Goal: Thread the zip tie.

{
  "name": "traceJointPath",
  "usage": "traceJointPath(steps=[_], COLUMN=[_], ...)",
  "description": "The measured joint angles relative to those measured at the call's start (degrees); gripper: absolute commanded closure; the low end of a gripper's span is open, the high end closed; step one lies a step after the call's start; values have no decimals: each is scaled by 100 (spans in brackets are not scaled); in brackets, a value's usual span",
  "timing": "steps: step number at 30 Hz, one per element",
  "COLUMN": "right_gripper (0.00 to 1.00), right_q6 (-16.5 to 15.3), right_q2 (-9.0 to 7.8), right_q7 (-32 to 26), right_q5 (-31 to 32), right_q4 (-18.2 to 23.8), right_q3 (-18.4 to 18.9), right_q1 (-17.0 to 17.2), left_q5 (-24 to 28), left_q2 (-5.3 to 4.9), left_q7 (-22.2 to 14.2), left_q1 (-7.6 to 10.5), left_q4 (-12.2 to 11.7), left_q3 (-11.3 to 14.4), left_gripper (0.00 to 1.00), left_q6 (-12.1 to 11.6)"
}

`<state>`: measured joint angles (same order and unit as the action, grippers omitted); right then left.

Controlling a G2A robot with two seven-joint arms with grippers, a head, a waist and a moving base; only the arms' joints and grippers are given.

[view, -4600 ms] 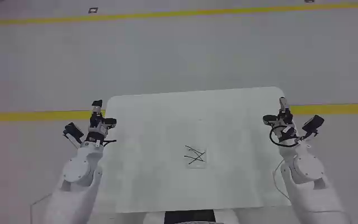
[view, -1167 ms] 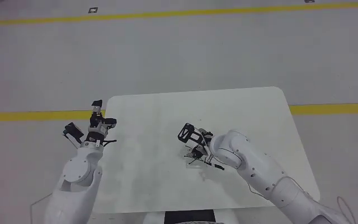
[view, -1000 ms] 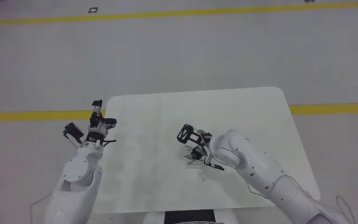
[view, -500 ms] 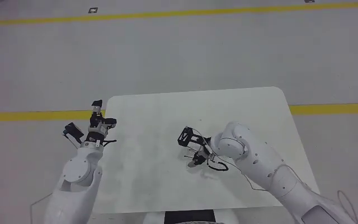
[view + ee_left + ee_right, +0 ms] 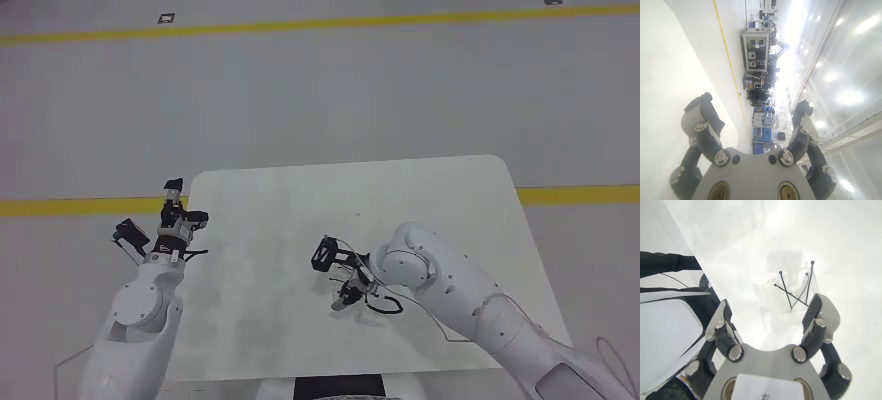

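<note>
Black zip ties point(image 5: 788, 293), four going by the heads in the right wrist view, lie crossed in a loose pile on a clear plastic sheet point(image 5: 793, 283). The sheet lies on the white table point(image 5: 260, 220), a bit toward the robot's side of centre. Your right gripper point(image 5: 770, 301) hangs over the table just beside the pile, jaws spread wide with nothing between them. One ribbed pad point(image 5: 811, 308) lines up with the tail ends of the ties in the wrist view; you can't tell whether it touches them. From the top view this gripper point(image 5: 347, 292) covers most of the pile. Your left gripper point(image 5: 754, 102) is well apart from all that, held off the table's left edge point(image 5: 183, 203) and pointing out across the floor, jaws also wide and empty.
</note>
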<state>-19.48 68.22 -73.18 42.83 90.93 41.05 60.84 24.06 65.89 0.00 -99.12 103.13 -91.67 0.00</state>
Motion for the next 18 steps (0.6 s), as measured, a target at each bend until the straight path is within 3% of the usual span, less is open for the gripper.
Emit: traceJointPath(steps=[4, 14, 15, 16, 17, 18], right_gripper=[0, 0, 11, 34, 51, 58], right_q6=[1, 0, 0, 0, 0, 0], right_q2=[28, 16, 5, -7, -25, -41], right_q7=[333, 393, 403, 399, 376, 349], right_q5=[27, 134, 189, 221, 237, 247], right_q4=[-136, -55, -13, 28, 80, 113], right_q3=[-63, -73, -79, -80, -81, -85], right_q1=[-61, -45, -34, -26, -19, -18], left_q5=[0, 0, 0, 0, 0, 0], left_q2=[0, 0, 0, 0, 0, 0], left_q7=[0, 0, 0, 0, 0, 0], left_q1=[0, 0, 0, 0, 0, 0], left_q4=[0, 0, 0, 0, 0, 0], left_q3=[0, 0, 0, 0, 0, 0], left_gripper=[0, 0, 0, 0, 0, 0], left_q6=[0, 0, 0, 0, 0, 0])
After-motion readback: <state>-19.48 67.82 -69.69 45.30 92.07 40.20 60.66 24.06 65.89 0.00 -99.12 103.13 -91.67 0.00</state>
